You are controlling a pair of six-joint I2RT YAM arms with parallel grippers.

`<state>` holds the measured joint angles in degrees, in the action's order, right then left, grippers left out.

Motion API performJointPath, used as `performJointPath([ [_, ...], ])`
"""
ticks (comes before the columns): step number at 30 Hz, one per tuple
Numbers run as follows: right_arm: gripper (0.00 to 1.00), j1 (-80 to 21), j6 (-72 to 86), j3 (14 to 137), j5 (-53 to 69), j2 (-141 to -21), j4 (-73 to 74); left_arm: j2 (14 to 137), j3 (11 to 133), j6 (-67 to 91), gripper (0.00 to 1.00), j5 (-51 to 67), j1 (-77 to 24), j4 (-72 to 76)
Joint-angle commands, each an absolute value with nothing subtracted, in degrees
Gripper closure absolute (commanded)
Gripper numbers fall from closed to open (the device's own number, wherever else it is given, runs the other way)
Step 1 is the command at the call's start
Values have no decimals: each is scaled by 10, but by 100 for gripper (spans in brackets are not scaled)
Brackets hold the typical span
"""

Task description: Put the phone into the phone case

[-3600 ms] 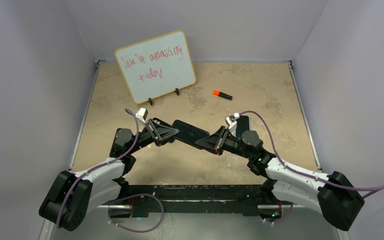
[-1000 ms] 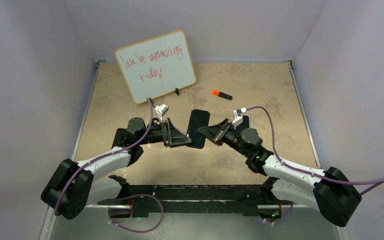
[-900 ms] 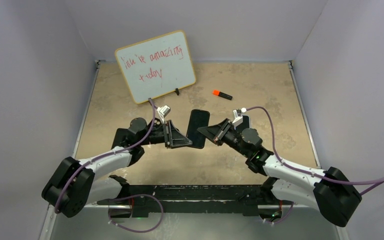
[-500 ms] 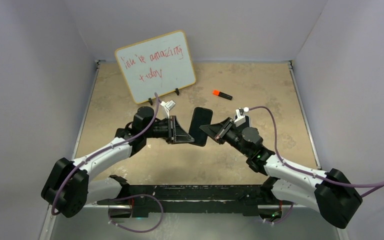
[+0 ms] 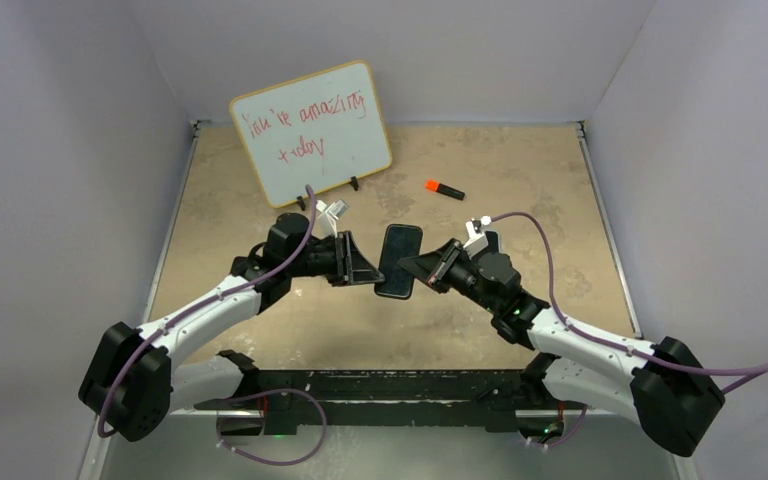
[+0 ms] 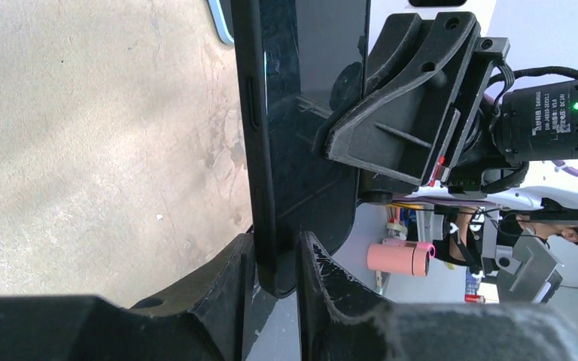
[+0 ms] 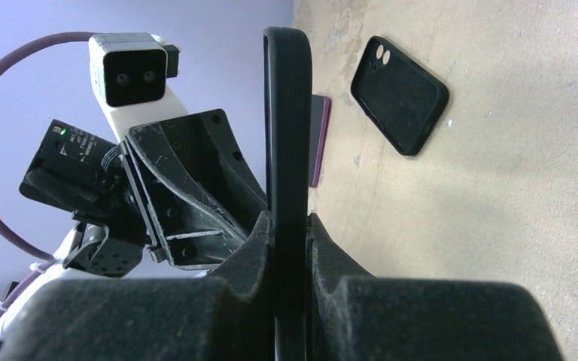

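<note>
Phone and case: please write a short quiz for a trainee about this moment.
1. True or false: the left gripper and the right gripper are both shut on the phone.
2. Where is the phone case? A) flat on the table B) around the phone C) in the left gripper
3. Fill in: the marker is black and ______.
Key: 1 false; 2 A; 3 orange.

Black glossy phone, held aloft, roughly level; black phone case, empty, lying flat, well apart
</note>
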<state>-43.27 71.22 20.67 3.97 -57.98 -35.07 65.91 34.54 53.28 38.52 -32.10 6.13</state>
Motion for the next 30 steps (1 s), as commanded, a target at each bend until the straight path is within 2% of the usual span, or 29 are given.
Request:
performJointPath([
  [1,100,-435,719,226,38,-567,-402,659,348,526,71,388,-323,97],
  [3,100,-435,720,224,38,-564,-402,660,347,524,63,387,-322,95],
  [5,100,-436,719,223,38,-561,-401,659,345,522,62,385,-323,93],
  [12,100,-435,722,219,41,-570,-408,671,342,532,81,398,-322,112],
  [16,100,-435,718,221,55,-589,-407,676,344,524,100,395,-322,106],
  [25,100,-435,666,235,47,-603,-329,669,390,449,100,319,-323,-30],
  [26,100,-435,667,234,50,-603,-320,669,394,442,96,316,-323,-35],
  [30,100,-421,619,255,39,-599,-274,659,432,392,61,268,-322,-104],
])
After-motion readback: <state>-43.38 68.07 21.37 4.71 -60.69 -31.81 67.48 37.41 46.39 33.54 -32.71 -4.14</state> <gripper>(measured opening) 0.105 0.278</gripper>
